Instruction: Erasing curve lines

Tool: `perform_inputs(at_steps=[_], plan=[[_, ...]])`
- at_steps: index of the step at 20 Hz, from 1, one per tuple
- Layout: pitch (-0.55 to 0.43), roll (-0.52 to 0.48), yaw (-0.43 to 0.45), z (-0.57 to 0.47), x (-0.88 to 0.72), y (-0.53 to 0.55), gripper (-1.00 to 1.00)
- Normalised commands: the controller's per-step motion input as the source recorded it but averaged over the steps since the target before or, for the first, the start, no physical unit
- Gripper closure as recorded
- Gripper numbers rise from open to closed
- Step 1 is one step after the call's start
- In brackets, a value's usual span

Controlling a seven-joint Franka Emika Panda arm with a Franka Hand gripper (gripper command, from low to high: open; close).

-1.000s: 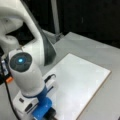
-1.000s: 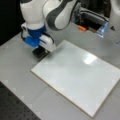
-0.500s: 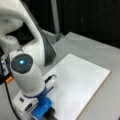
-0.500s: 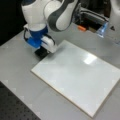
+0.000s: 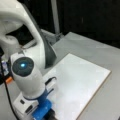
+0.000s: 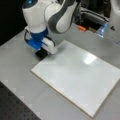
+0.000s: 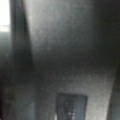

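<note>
Over the last second the arm and gripper have shifted a little: still crouched near the same corner of the board, they have moved slightly down toward it. No thin dark grey wavy curve lines can be made out anywhere on the flat white rectangular board in either front view; the only mark on it is a bright glare patch, which is reflection and not ink, so I cannot say where the squiggle lies, nor whether it is already wiped away. The gripper, below the blue wrist collar of the white arm, sits low at the board's corner toward a front view's left, with a dark block under it that appears to rest at the board's edge, probably the eraser, though that is a judgement. From there the whole board stretches away toward that view's right and bottom. Whether the jaws are wide or clamped cannot be told. The wrist view shows only dim grey surfaces and a small dark rectangle. The board lies on a grey table.
</note>
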Motion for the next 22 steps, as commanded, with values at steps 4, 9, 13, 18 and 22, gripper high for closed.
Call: perform_inputs(at_steps=[4, 9, 13, 18, 22], plan=[[-0.057, 0.004, -0.011, -0.07, -0.01, -0.06, -1.00], [-0.051, 0.003, -0.010, -0.04, -0.02, -0.03, -1.00], [-0.041, 0.002, -0.023, 0.00, -0.03, 0.00, -1.00], [-0.020, -0.005, -0.034, 0.10, -0.06, 0.04, -1.00], [-0.021, -0.088, -0.034, 0.36, -0.12, 0.11, -1.00]])
